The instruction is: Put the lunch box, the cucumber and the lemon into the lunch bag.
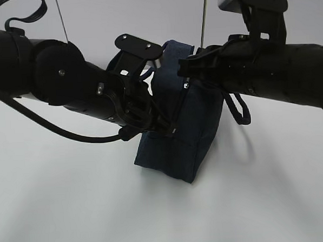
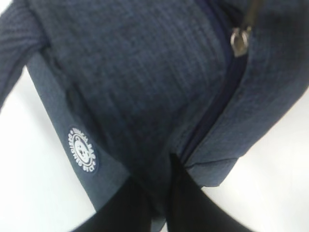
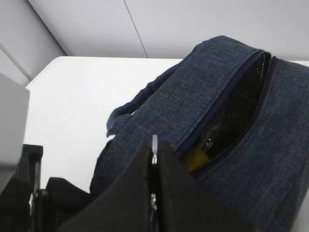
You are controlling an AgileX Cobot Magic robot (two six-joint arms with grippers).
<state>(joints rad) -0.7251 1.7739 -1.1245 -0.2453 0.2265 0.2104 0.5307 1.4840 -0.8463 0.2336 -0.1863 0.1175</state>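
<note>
The lunch bag [image 1: 176, 136] stands tilted at the centre of the white table [image 1: 74, 212], between both arms. The left gripper [image 2: 159, 193], entering its wrist view from 6 o'clock, is pinched on a fold of the bag's navy fabric, with the round white logo [image 2: 82, 156] at 9 o'clock of it. The right gripper [image 3: 154, 188] is pressed together on the metal zipper pull [image 3: 154, 145]. At 2 o'clock of it, through the part-open zipper, the lemon [image 3: 195, 157] shows inside against the shiny lining.
</note>
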